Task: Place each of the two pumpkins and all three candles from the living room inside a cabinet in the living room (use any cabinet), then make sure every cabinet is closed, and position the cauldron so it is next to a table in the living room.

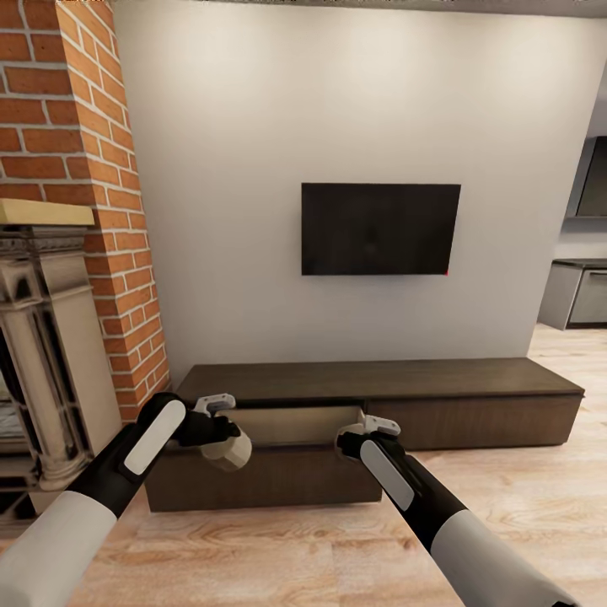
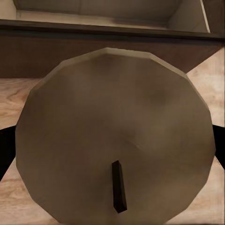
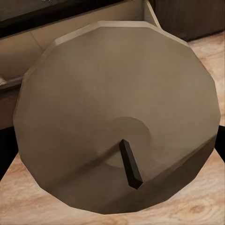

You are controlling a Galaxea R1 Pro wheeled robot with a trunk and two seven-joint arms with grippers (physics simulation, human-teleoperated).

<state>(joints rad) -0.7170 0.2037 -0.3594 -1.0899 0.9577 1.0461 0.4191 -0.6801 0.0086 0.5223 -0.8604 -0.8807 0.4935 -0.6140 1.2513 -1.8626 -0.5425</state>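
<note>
1. Long low dark-brown wooden cabinet [image 1: 379, 396] stands against the grey wall beneath a black wall-mounted television [image 1: 381, 228]; its left drawer [image 1: 295, 424] is pulled out, showing a light tan interior.
2. Left hand [image 1: 221, 428], at 7 o'clock in the head view, grasps a stubby grey-brown candle with a dark wick [image 2: 115, 140], held just in front of the open drawer's front panel.
3. Right hand [image 1: 364, 432], at 5 o'clock, grasps a second grey-brown candle [image 3: 117, 122] near the drawer's right corner; the arm hides it in the head view.
4. Red brick chimney [image 1: 84, 169] and a carved fireplace surround [image 1: 42, 354] occupy 9 o'clock; light wooden floor [image 1: 337, 548] lies below.
</note>
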